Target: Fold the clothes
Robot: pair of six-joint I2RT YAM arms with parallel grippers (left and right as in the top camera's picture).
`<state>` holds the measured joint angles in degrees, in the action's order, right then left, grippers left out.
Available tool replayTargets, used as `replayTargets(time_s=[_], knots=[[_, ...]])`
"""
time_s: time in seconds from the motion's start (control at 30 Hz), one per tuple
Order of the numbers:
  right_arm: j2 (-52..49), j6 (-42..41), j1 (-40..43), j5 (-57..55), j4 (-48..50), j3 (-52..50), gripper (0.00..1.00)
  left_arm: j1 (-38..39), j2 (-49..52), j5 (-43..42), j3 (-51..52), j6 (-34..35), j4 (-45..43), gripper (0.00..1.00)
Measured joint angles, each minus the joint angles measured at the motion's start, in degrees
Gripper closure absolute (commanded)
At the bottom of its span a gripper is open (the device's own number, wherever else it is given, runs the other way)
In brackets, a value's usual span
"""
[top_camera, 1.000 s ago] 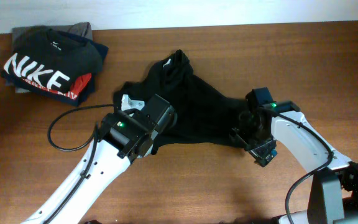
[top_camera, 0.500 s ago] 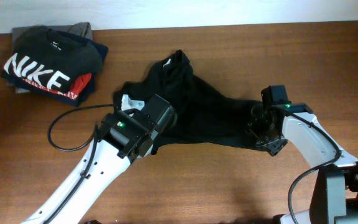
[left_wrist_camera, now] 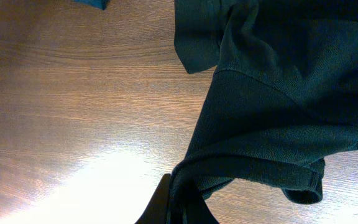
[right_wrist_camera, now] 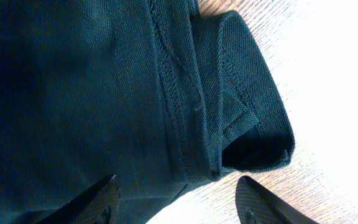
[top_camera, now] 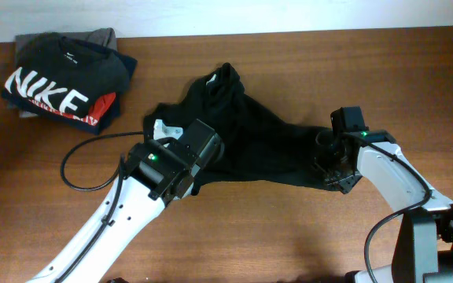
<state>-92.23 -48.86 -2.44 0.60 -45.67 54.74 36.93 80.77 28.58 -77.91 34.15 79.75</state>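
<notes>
The clothes, a plain black top (top_camera: 250, 141), lie crumpled in the middle of the table, with a small white mark near the upper edge. My left gripper (top_camera: 193, 177) is at the garment's lower left edge; in the left wrist view its fingers (left_wrist_camera: 178, 202) are shut on a fold of the black top (left_wrist_camera: 272, 93). My right gripper (top_camera: 333, 169) is at the garment's right end. In the right wrist view its fingers (right_wrist_camera: 176, 196) are open, over the hemmed edge and sleeve of the black top (right_wrist_camera: 104, 93).
A stack of folded garments with a black "NIKE" T-shirt (top_camera: 61, 75) on top lies at the far left. A black cable (top_camera: 81, 153) loops on the wooden table (top_camera: 289, 236) beside my left arm. The table's back edge meets a white wall.
My right gripper moved right, toward the garment's right end, then stayed there. My left gripper has not moved.
</notes>
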Motion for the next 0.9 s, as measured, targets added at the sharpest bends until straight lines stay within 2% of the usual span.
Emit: replayTargets(time_s=[0.27, 0.33, 0.5, 0.67, 0.9], knots=[[-4.0, 0.1, 0.0, -0.2, 3.1, 0.0, 0.36, 0.0, 0.0, 0.0, 0.0, 0.0, 0.0, 0.99], [-4.6, 0.2, 0.0, -0.2, 3.8, 0.0, 0.39, 0.0, 0.0, 0.0, 0.0, 0.0, 0.0, 0.99], [-4.8, 0.7, 0.0, -0.2, 4.2, 0.0, 0.58, 0.0, 0.0, 0.0, 0.0, 0.0, 0.0, 0.99], [-4.8, 1.3, 0.0, -0.4, 4.4, 0.0, 0.96, 0.0, 0.0, 0.0, 0.0, 0.0, 0.0, 0.99], [-4.9, 1.0, 1.1, -0.4, 4.3, 0.5, 0.96, 0.0, 0.0, 0.0, 0.0, 0.0, 0.0, 0.99]])
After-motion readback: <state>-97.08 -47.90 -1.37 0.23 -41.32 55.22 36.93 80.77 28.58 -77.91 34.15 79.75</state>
